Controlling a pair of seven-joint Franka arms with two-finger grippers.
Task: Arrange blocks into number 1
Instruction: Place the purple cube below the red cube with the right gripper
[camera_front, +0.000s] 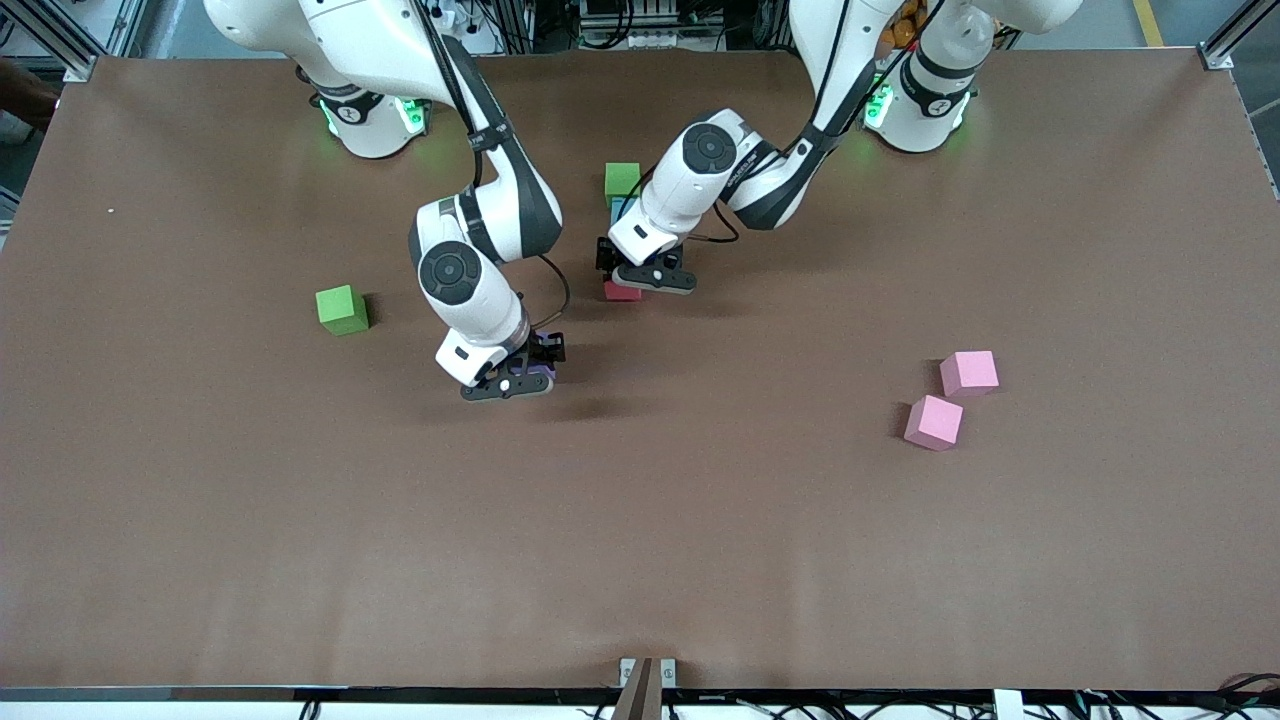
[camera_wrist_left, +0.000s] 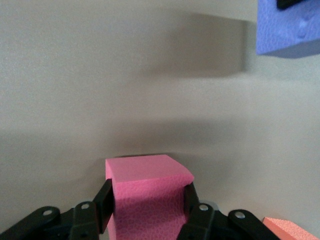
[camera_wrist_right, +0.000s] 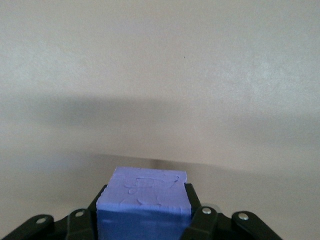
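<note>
My left gripper (camera_front: 640, 279) is down at the table's middle, shut on the red block (camera_front: 620, 291), which it holds just above the table. In the left wrist view the fingers (camera_wrist_left: 104, 201) press both sides of this block (camera_wrist_left: 145, 175), which looks pink there. My right gripper (camera_front: 520, 378) is shut on the purple block (camera_front: 541, 377) and holds it just above the table; the block (camera_wrist_right: 142, 185) fills the jaws. One green block (camera_front: 622, 182) and a light blue block (camera_front: 617, 209) sit beside the left arm. An orange corner (camera_wrist_left: 295, 229) shows beside the red block.
A second green block (camera_front: 341, 309) lies toward the right arm's end. Two pink blocks (camera_front: 968, 372) (camera_front: 933, 421) lie close together toward the left arm's end. The purple block (camera_wrist_left: 290, 27) also shows in the left wrist view.
</note>
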